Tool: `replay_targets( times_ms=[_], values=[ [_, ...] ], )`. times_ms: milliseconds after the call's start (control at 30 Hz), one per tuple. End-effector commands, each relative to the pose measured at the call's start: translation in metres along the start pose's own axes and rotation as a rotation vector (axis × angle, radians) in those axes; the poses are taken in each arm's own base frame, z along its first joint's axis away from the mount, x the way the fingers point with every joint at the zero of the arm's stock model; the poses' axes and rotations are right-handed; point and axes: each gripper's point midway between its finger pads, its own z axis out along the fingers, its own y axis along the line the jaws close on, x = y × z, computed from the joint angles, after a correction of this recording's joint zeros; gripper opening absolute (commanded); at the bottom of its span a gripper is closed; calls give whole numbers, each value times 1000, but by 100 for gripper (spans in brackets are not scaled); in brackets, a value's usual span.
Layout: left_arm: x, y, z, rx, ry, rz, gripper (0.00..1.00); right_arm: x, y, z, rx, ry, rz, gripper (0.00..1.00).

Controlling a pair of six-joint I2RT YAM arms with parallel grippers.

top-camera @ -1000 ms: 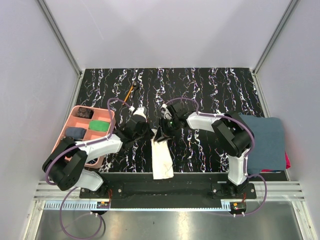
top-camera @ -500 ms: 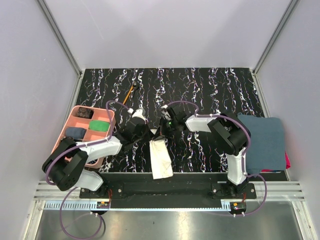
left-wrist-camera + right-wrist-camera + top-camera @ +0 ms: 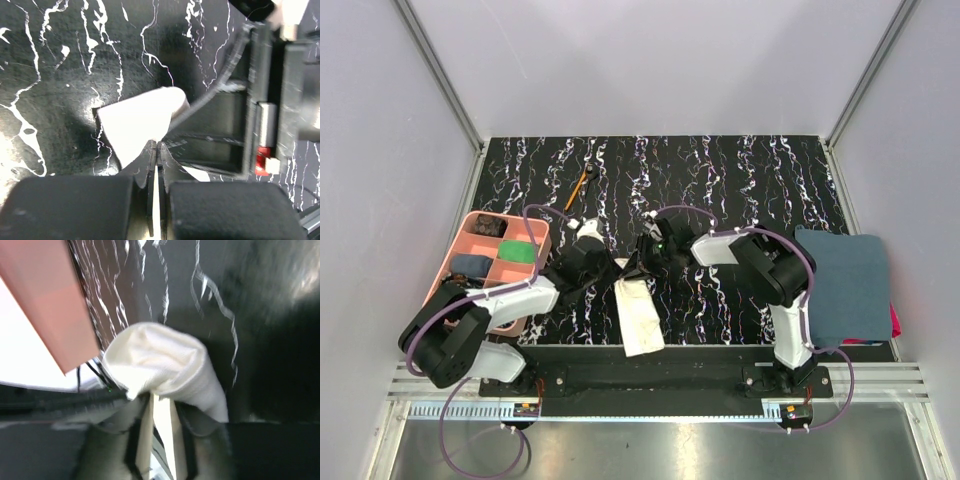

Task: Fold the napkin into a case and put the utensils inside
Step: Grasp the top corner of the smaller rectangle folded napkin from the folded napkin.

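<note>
A black table (image 3: 740,180) with white streaks is sitting between plain grey walls. At the far left, a pink tray (image 3: 468,243) is resting on the table, with a green thing, a dark blue thing and a brown thing lying in its boxes. Behind the tray, the orange-handled stick (image 3: 582,185) is lying beside a black utensil on the table, well away from the cloth.

The left gripper (image 3: 156,147) is reaching in from the left. Its fingers are pressed tight together, pinching a corner of the napkin (image 3: 640,320).

The napkin is lying in the middle of the table, near the front, folded into a long thin strip. Its near end is reaching the table's front edge. Its far end is being lifted up between the two grippers.

The right gripper (image 3: 159,405) is coming in from the right, touching the bunched far end of the napkin. Its fingers are standing a little apart with cloth at the tips, but I cannot tell if they are squeezing it.

At the far right, a dark blue-grey towel (image 3: 845,285) is lying flat.
</note>
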Motion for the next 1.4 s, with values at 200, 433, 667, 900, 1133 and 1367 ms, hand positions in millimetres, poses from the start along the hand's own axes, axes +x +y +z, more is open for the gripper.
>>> replay_targets(
  times_ms=[200, 433, 667, 900, 1133, 1367],
  values=[
    [-15, -7, -12, 31, -30, 11, 0, 4, 26, -45, 22, -49, -148, 40],
    [-14, -11, -13, 49, -20, 10, 0, -8, 23, -34, 23, -49, -168, 7],
    [-12, -15, -12, 71, -14, 5, 0, -17, 17, -23, 32, -56, -193, 0],
    [-13, -17, -12, 82, -17, 5, 0, -20, 11, -16, 36, -45, -196, 0],
    [-11, -17, -9, 84, -10, 4, 0, -13, 25, -4, -46, -2, -170, 0],
    [-6, -14, -5, 75, 3, -17, 0, 3, 45, 9, -172, 44, -107, 0]
  ],
)
